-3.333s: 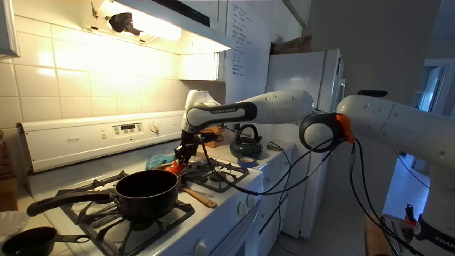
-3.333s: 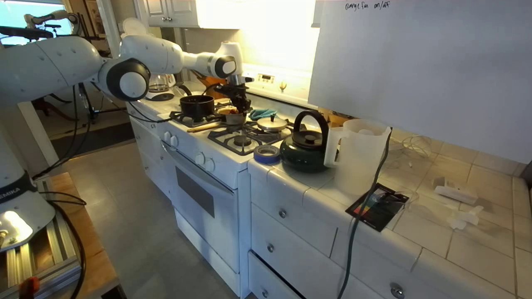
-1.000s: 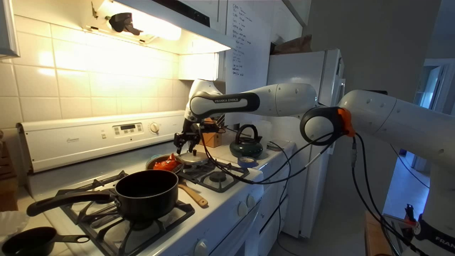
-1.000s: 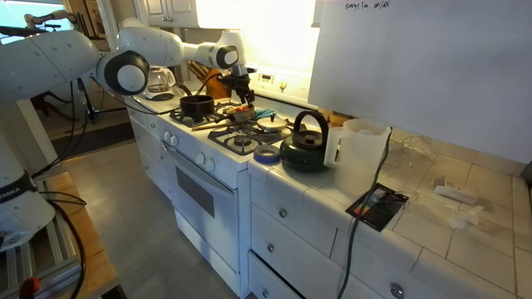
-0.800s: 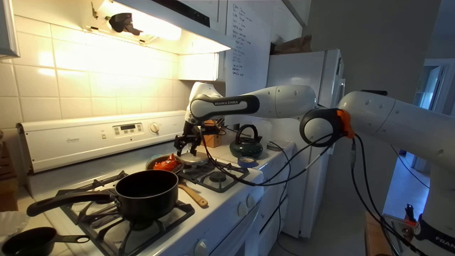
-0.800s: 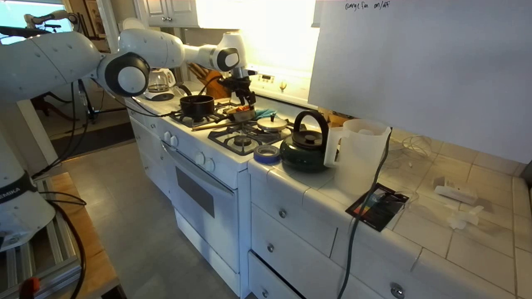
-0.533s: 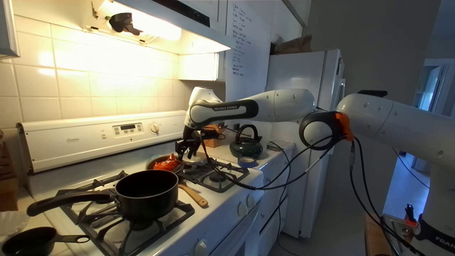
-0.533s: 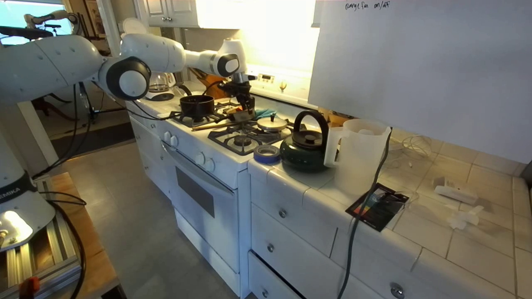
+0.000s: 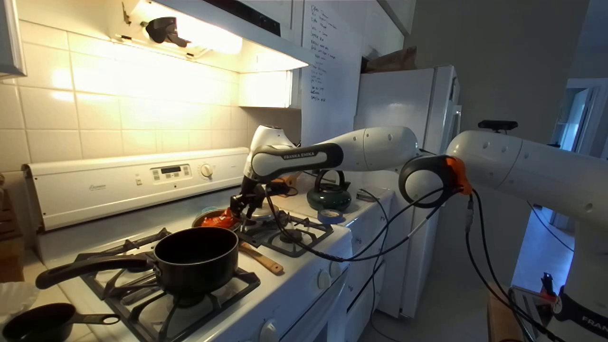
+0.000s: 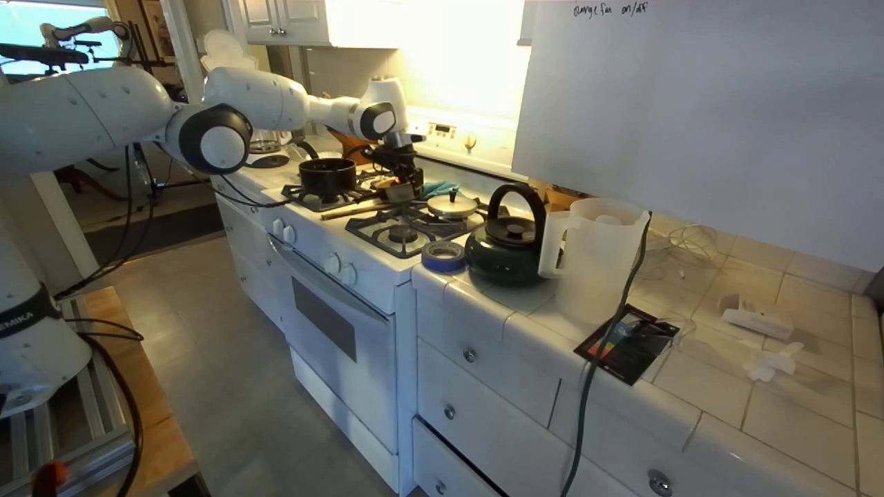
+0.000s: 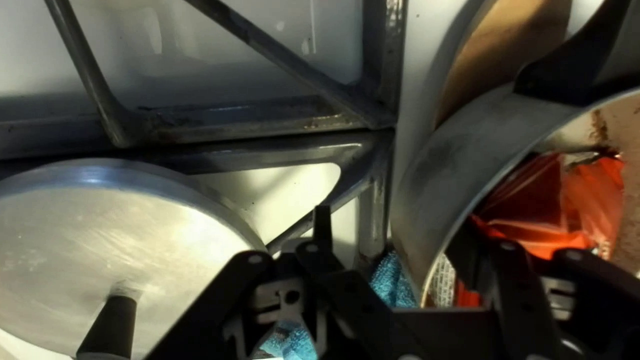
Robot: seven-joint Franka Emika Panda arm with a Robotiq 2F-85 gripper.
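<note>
- A metal pan sat on the stove, with a crumpled red packet inside it.
- In the wrist view, the gripper straddled the pan's wall, its fingers apart: one inside the rim, the other outside. Whether either touched the metal could not be told.
- Just beside the pan, a round lid lay on a grate; a blue cloth showed between them.
- A wooden handle stuck out near a black pot.
- A dark green kettle stood on the tiled surface, beside blue tape.
</note>
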